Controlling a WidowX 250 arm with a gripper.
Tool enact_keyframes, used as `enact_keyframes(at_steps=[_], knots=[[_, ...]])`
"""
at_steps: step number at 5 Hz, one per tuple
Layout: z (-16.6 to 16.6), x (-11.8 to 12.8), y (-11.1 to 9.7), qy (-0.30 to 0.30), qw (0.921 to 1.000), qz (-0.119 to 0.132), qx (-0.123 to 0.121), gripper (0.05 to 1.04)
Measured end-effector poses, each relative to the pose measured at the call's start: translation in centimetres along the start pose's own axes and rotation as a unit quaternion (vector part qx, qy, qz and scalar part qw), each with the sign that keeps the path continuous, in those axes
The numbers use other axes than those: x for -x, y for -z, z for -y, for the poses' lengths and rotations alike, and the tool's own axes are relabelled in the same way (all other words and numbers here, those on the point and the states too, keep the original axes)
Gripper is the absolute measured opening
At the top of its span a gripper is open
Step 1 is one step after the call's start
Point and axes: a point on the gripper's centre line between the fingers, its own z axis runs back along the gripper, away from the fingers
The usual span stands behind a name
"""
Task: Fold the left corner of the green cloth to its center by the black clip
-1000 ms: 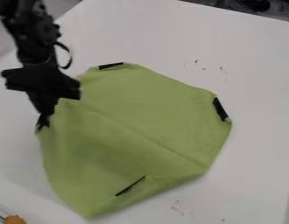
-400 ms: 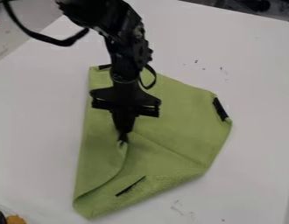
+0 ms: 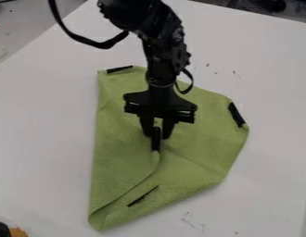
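Over the middle of the green cloth (image 3: 193, 157), the gripper (image 3: 156, 135) points down with its two fingers parted. Between and just below the fingertips lies a black strip (image 3: 156, 140) on the cloth's folded-in corner. The cloth's left side is folded inward, its curved edge running from that corner down to the lower left. Other black strips mark the cloth at the upper left, the right corner and near the bottom edge. Whether the fingertips touch the cloth, I cannot tell.
The cloth lies on a white table (image 3: 273, 152). An orange object (image 3: 18, 232) and a black round thing (image 3: 1, 229) are at the bottom left corner. Dark items stand beyond the table's far edge at the upper right.
The gripper has moved right with the cloth's left corner, folding it inward over the middle. Its fingers have since parted around the corner's black strip.
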Motion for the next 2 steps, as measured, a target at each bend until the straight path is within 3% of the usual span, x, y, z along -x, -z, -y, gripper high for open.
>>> enact_keyframes(at_steps=[1, 2], knots=[[1.1, 0.0, -0.7, 0.009, 0.9998, 0.003, -0.019, 0.823], [3.0, -0.1, -2.6, 0.01, 0.9994, 0.024, -0.021, 1.009]])
